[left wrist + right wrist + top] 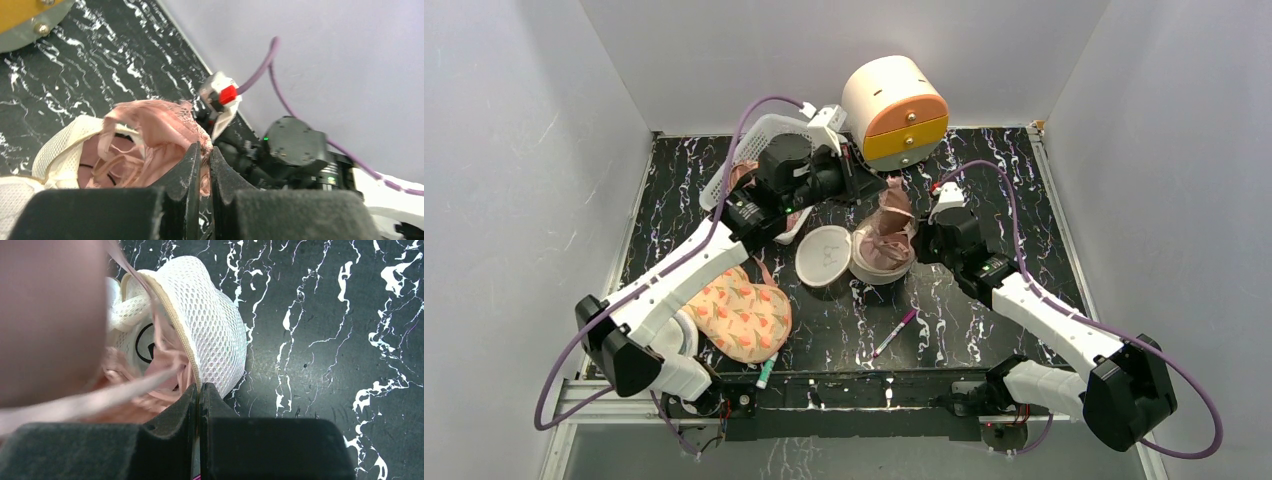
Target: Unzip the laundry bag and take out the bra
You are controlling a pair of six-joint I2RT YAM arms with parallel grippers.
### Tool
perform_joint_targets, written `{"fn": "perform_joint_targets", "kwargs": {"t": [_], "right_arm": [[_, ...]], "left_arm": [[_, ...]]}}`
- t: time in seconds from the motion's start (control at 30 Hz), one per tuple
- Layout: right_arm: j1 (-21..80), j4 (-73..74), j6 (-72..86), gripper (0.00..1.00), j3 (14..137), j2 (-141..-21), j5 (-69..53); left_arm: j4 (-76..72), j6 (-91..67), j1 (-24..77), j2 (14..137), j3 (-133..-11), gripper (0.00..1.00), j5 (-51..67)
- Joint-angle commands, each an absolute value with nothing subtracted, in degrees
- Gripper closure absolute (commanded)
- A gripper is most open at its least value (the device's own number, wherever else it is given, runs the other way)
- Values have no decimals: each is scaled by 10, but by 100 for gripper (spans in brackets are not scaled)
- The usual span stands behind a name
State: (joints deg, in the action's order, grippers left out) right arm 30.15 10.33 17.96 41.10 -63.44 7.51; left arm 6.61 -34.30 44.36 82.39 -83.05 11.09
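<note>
The laundry bag (876,262) lies unzipped mid-table, its flat lid (824,256) with the dark bra outline flipped open to the left. The pink bra (894,215) rises out of the bag's mouth. My left gripper (884,190) is shut on the bra's lace edge, seen pinched between the jaws in the left wrist view (204,150). My right gripper (916,245) is shut on the bag's beige rim (199,387), at its right side. The white mesh wall (215,325) and pink straps (150,385) show in the right wrist view; a blurred pink cup fills its left.
A cream and orange round drawer box (896,110) stands at the back. A white lattice basket (754,150) sits back left under the left arm. A peach floral heart-shaped piece (742,315) lies front left. A pink pen (894,333) and a green marker (766,372) lie near the front edge.
</note>
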Motion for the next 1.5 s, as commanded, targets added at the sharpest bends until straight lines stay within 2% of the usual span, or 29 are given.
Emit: {"fn": "perform_joint_targets", "kwargs": {"t": [0.0,0.17,0.4,0.57,0.73,0.93,1.07,1.47], "right_arm": [[301,67,180,100,405,-630,80],[301,63,181,100,396,-634,82],[300,60,183,100,393,-631,82],[300,64,180,100,395,-628,89],[300,74,175,100,399,-624,99],[301,99,173,100,415,-616,93],[300,105,172,100,412,-604,98],[300,103,177,100,417,-612,86]], "left_arm": [[52,-348,445,786,-875,100,143],[62,-340,445,780,-927,100,152],[148,-286,445,808,-1046,100,74],[252,-232,445,877,-1195,100,3],[363,-188,445,978,-1410,100,-23],[360,-103,439,997,-1406,100,-177],[361,-64,422,1012,-1401,100,-228],[315,-89,297,1030,-1404,100,-185]]}}
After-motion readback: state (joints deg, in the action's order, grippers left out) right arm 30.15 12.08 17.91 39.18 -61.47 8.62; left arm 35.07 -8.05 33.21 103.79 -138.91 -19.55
